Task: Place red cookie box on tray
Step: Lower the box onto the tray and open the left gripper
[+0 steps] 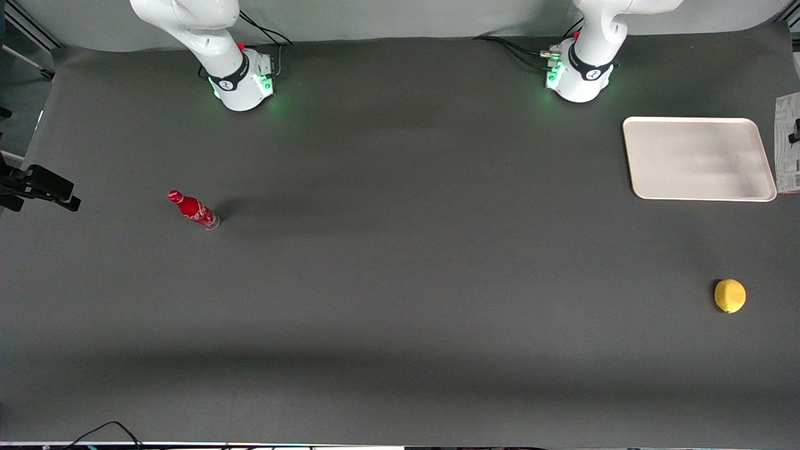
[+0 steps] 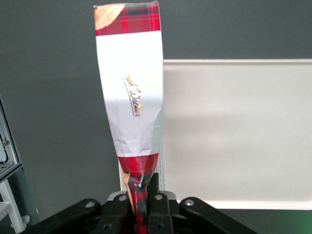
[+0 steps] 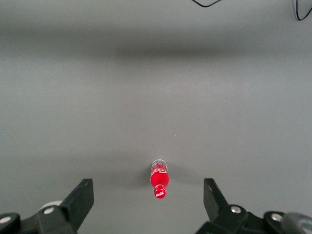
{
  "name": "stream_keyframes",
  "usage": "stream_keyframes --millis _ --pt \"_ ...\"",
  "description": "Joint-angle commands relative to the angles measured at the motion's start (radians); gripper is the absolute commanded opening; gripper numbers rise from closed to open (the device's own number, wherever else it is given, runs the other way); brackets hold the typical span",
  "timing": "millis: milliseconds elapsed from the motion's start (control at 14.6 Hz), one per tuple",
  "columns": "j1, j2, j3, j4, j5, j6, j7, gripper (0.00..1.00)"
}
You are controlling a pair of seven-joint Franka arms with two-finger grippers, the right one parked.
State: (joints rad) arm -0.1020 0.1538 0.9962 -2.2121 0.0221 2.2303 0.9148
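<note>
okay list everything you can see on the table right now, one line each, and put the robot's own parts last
Red plaid cookie box with white panel: one, held in the gripper, hanging over the table beside the tray's edge.
Flat cream-white rectangular tray: one, bare, at the working arm's end of the table.
Small red bottle: one, toward the parked arm's end.
Yellow lemon: one, nearer the front camera than the tray.
Printed white paper: one, at the table edge beside the tray.
Left gripper: one, black, raised above the table, shut on the box's end.
</note>
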Motion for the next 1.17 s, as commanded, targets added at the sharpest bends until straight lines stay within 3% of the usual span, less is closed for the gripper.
stream_keyframes --millis 0,206,756,824,893,1031,1099 --pt "0.01 -0.043 0.029 -0.089 0.009 0.118 0.088 0.0" --pt "0.042 -0.022 0.029 -0.161 -0.033 0.23 0.157 0.0" --pt "0.104 0.018 0.021 -0.182 -0.086 0.249 0.246 0.0" --pt "0.104 0.03 0.016 -0.179 -0.112 0.247 0.26 0.1" --pt "0.102 0.047 0.0 -0.175 -0.132 0.247 0.263 0.33" --pt "0.104 0.058 -0.025 -0.161 -0.134 0.243 0.265 0.93" --pt "0.102 0.058 -0.025 -0.156 -0.136 0.238 0.265 1.0"
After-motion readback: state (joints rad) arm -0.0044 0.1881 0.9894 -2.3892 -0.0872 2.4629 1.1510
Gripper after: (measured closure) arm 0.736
